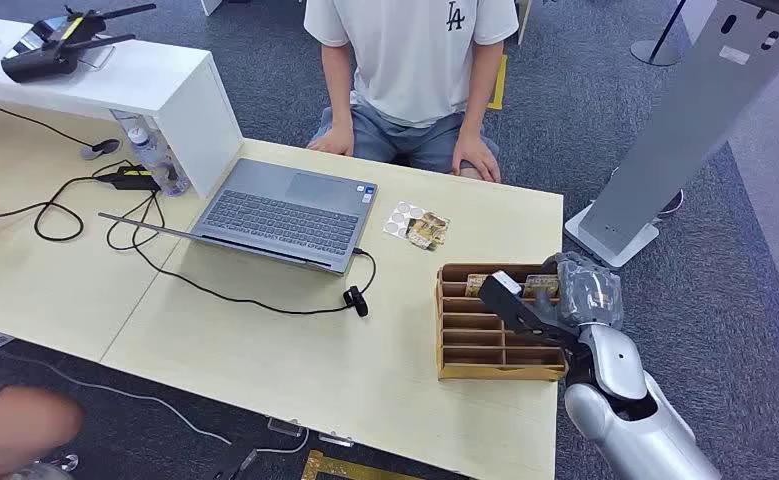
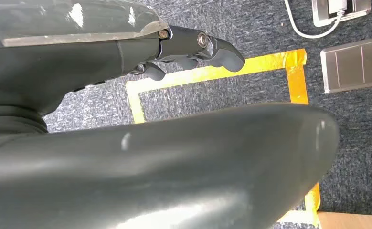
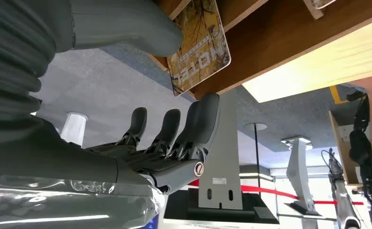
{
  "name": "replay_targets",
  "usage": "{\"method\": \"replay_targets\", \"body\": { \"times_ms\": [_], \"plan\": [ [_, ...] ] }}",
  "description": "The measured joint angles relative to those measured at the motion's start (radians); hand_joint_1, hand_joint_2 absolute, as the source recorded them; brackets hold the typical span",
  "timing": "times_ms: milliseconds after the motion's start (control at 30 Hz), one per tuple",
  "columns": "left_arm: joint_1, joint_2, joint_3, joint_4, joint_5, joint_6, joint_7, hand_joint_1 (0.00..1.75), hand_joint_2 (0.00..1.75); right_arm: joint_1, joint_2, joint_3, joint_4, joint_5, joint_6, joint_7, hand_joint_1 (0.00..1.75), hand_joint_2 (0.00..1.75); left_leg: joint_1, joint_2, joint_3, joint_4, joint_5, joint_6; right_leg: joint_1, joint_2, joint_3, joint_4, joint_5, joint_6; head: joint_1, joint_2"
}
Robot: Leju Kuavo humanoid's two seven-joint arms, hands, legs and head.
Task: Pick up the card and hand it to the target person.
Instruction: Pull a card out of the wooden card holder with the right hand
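A wooden slotted organizer (image 1: pixel 500 340) stands at the table's right end, with cards in its far row. My right hand (image 1: pixel 587 290) is at its far right corner. In the right wrist view a yellow-brown card (image 3: pixel 200 47) printed "HOTEL" sticks out of the organizer (image 3: pixel 293 43) at a tilt. My right hand (image 3: pixel 174 138) is open beside it, thumb (image 3: pixel 126 28) near its edge and fingertips (image 3: pixel 207 102) away from it. The target person (image 1: pixel 410 60), in a white T-shirt, sits across the table with hands on knees. My left hand (image 2: pixel 193 47) hangs over the floor, holding nothing.
An open laptop (image 1: pixel 285 210) lies mid-table with a black cable and plug (image 1: pixel 357 300) trailing toward me. A sheet of round stickers (image 1: pixel 415 225) lies beyond the organizer. A white shelf (image 1: pixel 145 80) and a bottle (image 1: pixel 155 155) stand far left. A grey stand (image 1: pixel 685 130) rises at right.
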Motion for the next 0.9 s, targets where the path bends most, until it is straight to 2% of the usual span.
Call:
{"method": "replay_targets", "body": {
  "times_ms": [333, 633, 833, 900],
  "plan": [
    [0.000, 0.000, -0.006, 0.000, -0.001, -0.004, 0.000, 0.00, 0.00, -0.008, -0.001, 0.000, 0.027, -0.015, -0.003, 0.014, 0.86, 1.75, 0.000, 0.000, 0.000, 0.000, 0.000, 0.000, 0.000, 0.000, 0.000, 0.000, 0.000, 0.000, 0.000, 0.000],
    [0.000, 0.000, -0.011, 0.000, -0.001, -0.004, 0.000, 0.00, 0.00, -0.007, -0.005, 0.000, 0.030, -0.015, -0.003, 0.016, 0.92, 1.75, 0.000, 0.000, 0.001, 0.000, 0.000, 0.000, 0.000, 0.000, 0.000, 0.000, 0.000, 0.000, 0.000, 0.000],
    [0.000, 0.000, -0.012, 0.000, -0.001, -0.005, 0.000, 0.00, 0.00, -0.004, -0.005, 0.000, 0.032, -0.015, -0.002, 0.018, 1.30, 1.75, 0.000, 0.000, 0.001, 0.000, 0.000, 0.000, 0.000, 0.000, 0.000, 0.000, 0.000, 0.000, 0.000, 0.000],
    [0.000, 0.000, -0.012, 0.000, -0.001, -0.004, 0.000, 0.00, 0.00, -0.001, -0.005, 0.000, 0.032, -0.015, -0.002, 0.019, 1.34, 1.75, 0.000, 0.000, 0.001, 0.000, 0.000, 0.000, 0.000, 0.000, 0.000, 0.000, 0.000, 0.000, 0.000, 0.000]
  ]
}}
